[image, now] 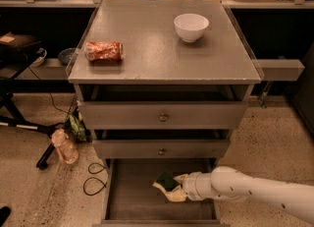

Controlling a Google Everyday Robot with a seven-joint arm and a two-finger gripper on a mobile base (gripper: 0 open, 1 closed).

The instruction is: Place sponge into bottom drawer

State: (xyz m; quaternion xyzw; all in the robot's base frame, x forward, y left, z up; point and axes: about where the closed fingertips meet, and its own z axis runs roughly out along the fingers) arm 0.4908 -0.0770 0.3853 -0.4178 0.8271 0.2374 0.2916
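Note:
The sponge, yellow with a dark green face, is held in my gripper inside the open bottom drawer, just above its flat grey floor. My white arm reaches in from the right. The cream fingers close around the sponge. The two upper drawers with brass knobs are shut.
On the cabinet top stand a white bowl at the back right and an orange-red crushed can at the left. A plastic bottle and cables lie on the floor left of the cabinet.

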